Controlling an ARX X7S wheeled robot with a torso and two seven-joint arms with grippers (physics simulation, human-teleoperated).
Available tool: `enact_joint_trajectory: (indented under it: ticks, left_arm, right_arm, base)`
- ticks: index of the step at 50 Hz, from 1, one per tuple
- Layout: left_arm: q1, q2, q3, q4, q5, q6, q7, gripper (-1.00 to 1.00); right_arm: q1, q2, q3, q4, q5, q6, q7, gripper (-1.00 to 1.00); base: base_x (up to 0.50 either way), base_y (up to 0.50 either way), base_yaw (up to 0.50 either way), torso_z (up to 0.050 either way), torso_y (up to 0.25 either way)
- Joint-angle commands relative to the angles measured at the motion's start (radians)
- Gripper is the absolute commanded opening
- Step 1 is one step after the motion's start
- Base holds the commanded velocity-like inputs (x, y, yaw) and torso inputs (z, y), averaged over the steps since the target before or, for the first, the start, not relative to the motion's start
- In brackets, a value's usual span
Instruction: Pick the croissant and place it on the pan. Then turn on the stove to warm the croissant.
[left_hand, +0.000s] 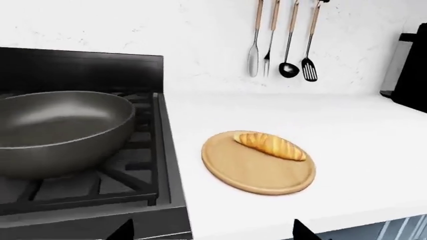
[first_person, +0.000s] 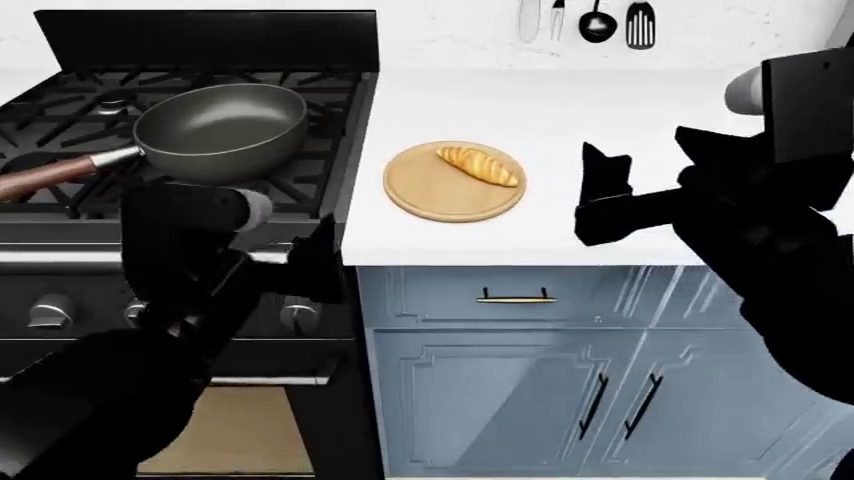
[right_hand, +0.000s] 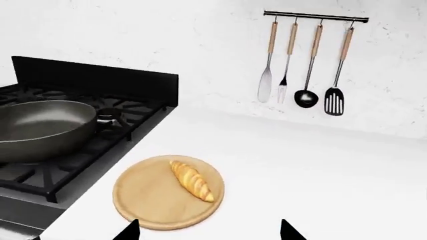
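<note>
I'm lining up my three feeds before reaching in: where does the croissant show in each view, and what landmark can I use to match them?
Head view: the croissant lies on the round wooden board on the white counter, right of the stove.
Left wrist view: the croissant sits at the board's far edge, near centre frame.
Right wrist view: the croissant lies mid-board, low in frame.
Shared landmark: the pan on the stove grates, beside the board in all three.

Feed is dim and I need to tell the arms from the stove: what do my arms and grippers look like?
Both arms are matte black and blocky, with no visible cables or markings. The left arm has a grey-white cylindrical joint near its wrist; the right arm has a similar pale joint. Each gripper, left gripper and right gripper, ends in black pointed jaws.
</note>
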Motion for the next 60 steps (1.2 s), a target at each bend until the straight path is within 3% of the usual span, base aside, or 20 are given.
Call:
enact_joint_trajectory:
  ticks: [1,5,7,22,47,56,60]
  left_arm:
    - [-0.351,-0.068,-0.093,-0.055,-0.321,-0.319,-0.250,1.00]
    - [-0.414,-0.107,-0.107,-0.165,-0.590,-0.317,-0.491,1.00]
    - [-0.431,-0.122,-0.096,-0.198,-0.619,-0.303,-0.522,1.00]
    - [-0.453,-0.163,-0.030,-0.261,-0.534,-0.195,-0.473,1.00]
    - [-0.445,-0.195,-0.007,-0.266,-0.561,-0.158,-0.487,1.00]
    - [-0.421,-0.203,-0.019,-0.250,-0.571,-0.123,-0.466,1.00]
    - [-0.393,-0.217,-0.015,-0.216,-0.535,-0.070,-0.418,1.00]
  right_arm:
    - [0.373,0.139,-0.128,0.168,0.276,0.086,0.073,1.00]
    - [0.421,0.150,-0.175,0.214,0.271,0.081,0.036,1.00]
    - [0.440,0.155,-0.199,0.231,0.256,0.078,0.011,1.00]
    - [0.457,0.186,-0.283,0.230,0.169,0.027,-0.108,1.00]
    - [0.468,0.199,-0.371,0.236,0.081,-0.040,-0.195,1.00]
    - [0.536,0.183,-0.493,0.312,-0.058,-0.072,-0.318,1.00]
    - [0.594,0.168,-0.606,0.376,-0.155,-0.108,-0.449,1.00]
  base:
    - [0.00,0.00,0.00,0.000,0.000]
    - [0.00,0.00,0.00,0.000,0.000]
    - [0.00,0.00,0.00,0.000,0.000]
    - [0.35,0.00,0.00,0.000,0.000]
    - [0.48,0.00,0.00,0.000,0.000]
    - [0.23,0.00,0.00,0.000,0.002]
    - [0.00,0.00,0.00,0.000,0.000]
